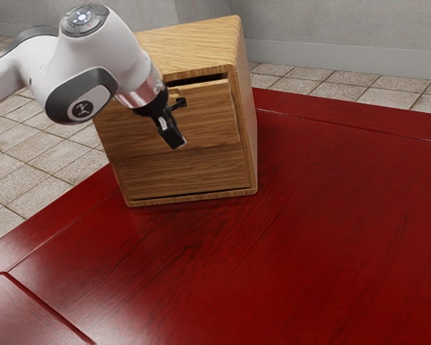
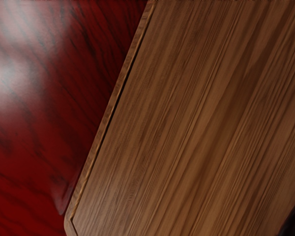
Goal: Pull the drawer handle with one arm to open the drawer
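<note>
Black gripper (image 1: pixel 174 138) angled down before drawer (image 1: pixel 205 115), perhaps touching

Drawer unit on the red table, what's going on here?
A Franka arm reaches in from the exterior view's left and has its gripper at the black handle of the top drawer in a small wooden cabinet, which stands on the red table. A dark gap shows along the top edge of that drawer's front, so it looks slightly pulled out, not fully open. The wrist view looks closely at the cabinet's wood front.
</note>
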Motion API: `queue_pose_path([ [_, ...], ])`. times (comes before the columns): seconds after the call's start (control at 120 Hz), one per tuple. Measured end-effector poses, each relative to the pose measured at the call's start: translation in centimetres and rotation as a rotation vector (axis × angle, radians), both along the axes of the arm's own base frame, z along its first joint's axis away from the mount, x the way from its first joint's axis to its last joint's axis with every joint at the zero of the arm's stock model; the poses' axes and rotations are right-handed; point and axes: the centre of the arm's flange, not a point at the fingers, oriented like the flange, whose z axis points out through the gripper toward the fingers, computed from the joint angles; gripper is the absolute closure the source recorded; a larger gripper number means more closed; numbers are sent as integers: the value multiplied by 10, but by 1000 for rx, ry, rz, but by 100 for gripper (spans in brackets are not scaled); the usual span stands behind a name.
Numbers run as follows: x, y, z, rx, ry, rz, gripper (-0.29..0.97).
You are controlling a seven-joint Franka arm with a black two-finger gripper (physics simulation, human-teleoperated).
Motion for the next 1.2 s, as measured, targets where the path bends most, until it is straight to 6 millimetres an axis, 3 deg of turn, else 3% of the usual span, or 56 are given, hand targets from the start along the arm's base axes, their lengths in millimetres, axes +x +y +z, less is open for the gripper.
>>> queue_pose_path([
  [0.358,-16,-27,6,15,13,5,0],
  [0.658,-24,-40,-12,-16,40,-10,0],
  [1.067,-34,-73,15,5,-1,-36,0],
  [1.2,-48,-56,31,9,-16,18,0],
])
